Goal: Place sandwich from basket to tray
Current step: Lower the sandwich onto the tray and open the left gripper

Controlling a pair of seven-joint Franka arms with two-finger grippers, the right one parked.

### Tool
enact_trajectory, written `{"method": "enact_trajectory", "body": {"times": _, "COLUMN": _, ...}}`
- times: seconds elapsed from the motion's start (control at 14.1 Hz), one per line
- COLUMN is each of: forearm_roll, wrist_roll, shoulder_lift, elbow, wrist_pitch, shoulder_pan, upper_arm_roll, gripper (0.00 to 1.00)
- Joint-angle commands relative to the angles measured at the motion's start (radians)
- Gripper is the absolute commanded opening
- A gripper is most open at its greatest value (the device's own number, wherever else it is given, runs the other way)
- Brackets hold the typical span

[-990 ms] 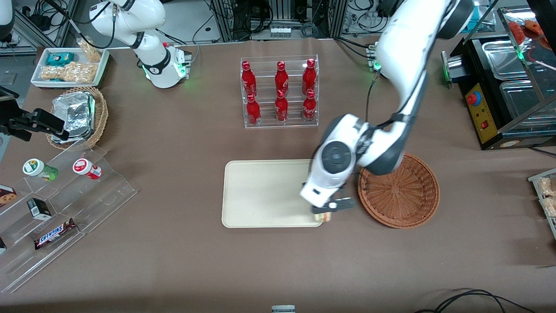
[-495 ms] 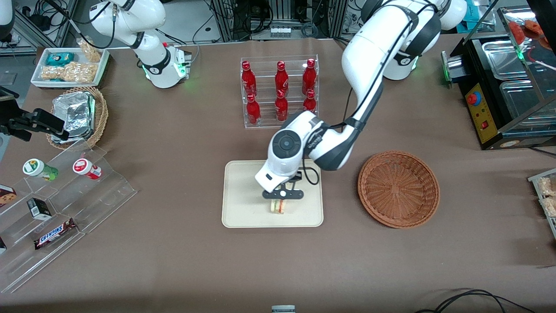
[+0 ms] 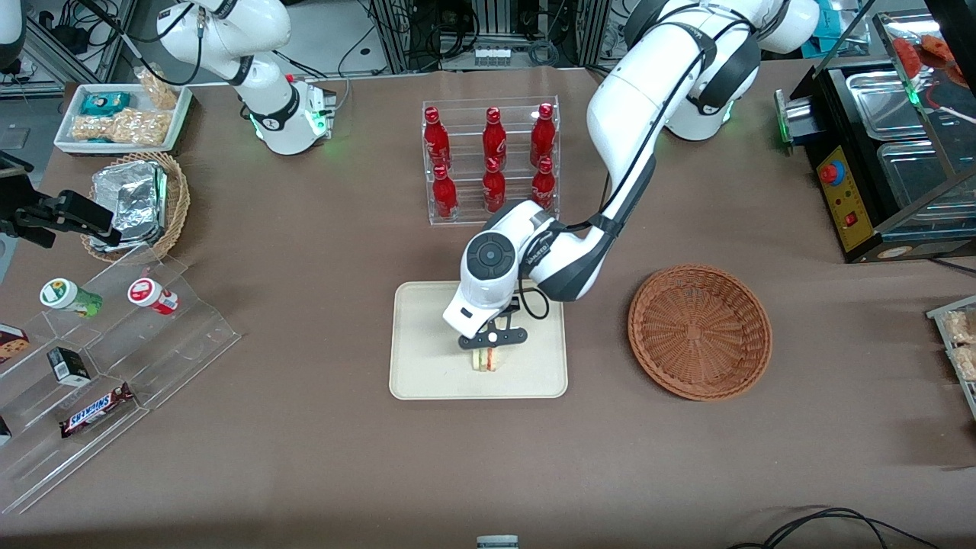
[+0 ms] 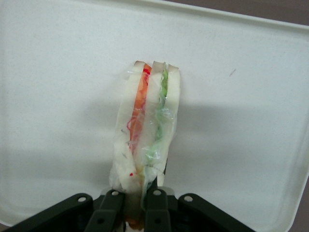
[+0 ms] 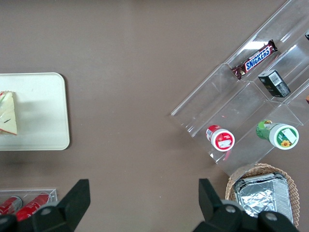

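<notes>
While the claw (image 3: 488, 348) hangs over the cream tray (image 3: 427, 343) in the lower middle of the front view, its two fingers (image 4: 110, 212) are clenched on the sandwich (image 3: 486, 359), pinching one end of the wedge. The sandwich sits within the tray, nearer the front camera than the tray's centre, and whether it rests on the surface or hangs just above it cannot be told. In the wrist view its long axis runs straight out from the fingers, with the layered edge facing the camera: orange and red filling beside green between pale bread (image 4: 147, 128). Bare tray surface surrounds it on every side, widest toward the parked arm's end, with the low rim (image 4: 251, 17) well apart from the sandwich tip. The reddish-brown wicker basket (image 3: 700, 332) lies at centre right of the front view, apart from the tray, with open brown desk (image 3: 305, 457) between and around them.
</notes>
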Motion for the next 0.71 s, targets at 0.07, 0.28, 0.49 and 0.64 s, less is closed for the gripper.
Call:
{"method": "enact_trajectory", "body": {"times": 0.07, "forearm_roll": 0.008, "wrist_roll": -0.052, "shoulder_lift": 0.018, "elbow": 0.037, "wrist_pitch": 0.015, "shoulder_pan": -0.014, "upper_arm_roll": 0.012, "gripper": 0.94}}
{"method": "enact_trajectory", "body": {"times": 0.28, "forearm_roll": 0.008, "wrist_roll": -0.089, "shoulder_lift": -0.019, "elbow": 0.032, "wrist_pitch": 0.001, "shoulder_pan": -0.015, "upper_arm_roll": 0.012, "gripper": 1.00}}
{"method": "enact_trajectory", "body": {"times": 0.49, "forearm_roll": 0.009, "wrist_roll": -0.085, "shoulder_lift": -0.142, "elbow": 0.028, "wrist_pitch": -0.136, "shoulder_pan": -0.003, "upper_arm_roll": 0.012, "gripper": 1.00}}
{"method": "enact_trajectory", "body": {"times": 0.64, "forearm_roll": 0.012, "wrist_roll": -0.080, "shoulder_lift": -0.238, "elbow": 0.028, "wrist_pitch": -0.256, "shoulder_pan": 0.024, "upper_arm_roll": 0.012, "gripper": 1.00}}
